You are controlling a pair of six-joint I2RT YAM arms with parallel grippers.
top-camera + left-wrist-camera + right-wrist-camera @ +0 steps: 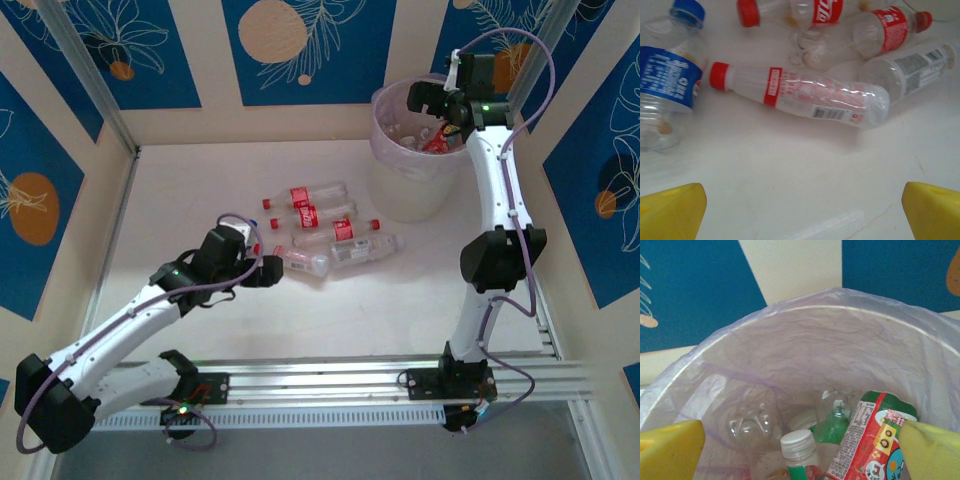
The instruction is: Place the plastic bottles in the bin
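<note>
Plastic bottles [335, 230]: loose cluster lying flat at centre of tabletop [190, 190]; others already inside bin [405, 195], upper right of frame. Right end effector [440, 112] over bin mouth, fingers spread wide, gripping nothing. Left end effector [268, 270] just lower left of cluster, fully spread, empty.

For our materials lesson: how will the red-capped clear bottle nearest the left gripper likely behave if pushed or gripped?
The red-capped bottle lies on its side, so a push probably rolls it. It looks empty, so likely light. Its thin, crinkled wall may buckle when squeezed.
</note>
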